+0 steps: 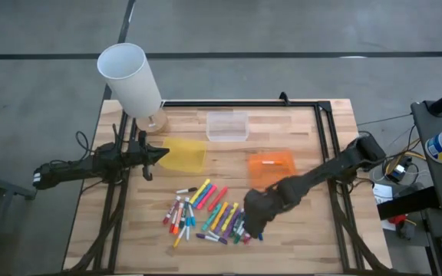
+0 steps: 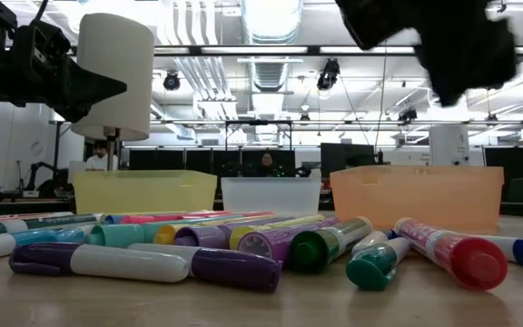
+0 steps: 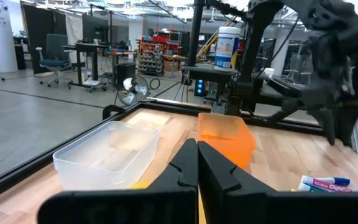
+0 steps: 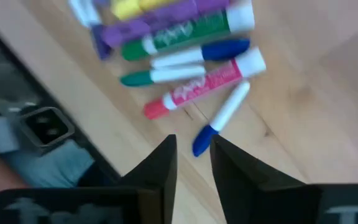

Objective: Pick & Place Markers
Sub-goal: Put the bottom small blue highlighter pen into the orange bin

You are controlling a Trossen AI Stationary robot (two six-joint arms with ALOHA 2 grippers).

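The markers (image 1: 209, 215) lie in a loose pile on the near middle of the table, flat on their sides; the low view shows them close up (image 2: 243, 245). My right gripper (image 1: 252, 228) hangs over the pile's right end, raised clear of the table, open by a narrow gap (image 4: 193, 149). Below its tips lies a white marker with a blue cap (image 4: 222, 118), beside a pink one and a green one. My left gripper (image 1: 163, 155) waits at the left, level, shut (image 3: 197, 158), its tips at the yellow tray's left edge.
Three trays stand beyond the pile: yellow (image 1: 184, 155), clear (image 1: 227, 126) and orange (image 1: 272, 169). A tall white cylinder (image 1: 129, 77) stands at the far left corner. A black frame runs along the table's edges. Bare wood lies right of the pile.
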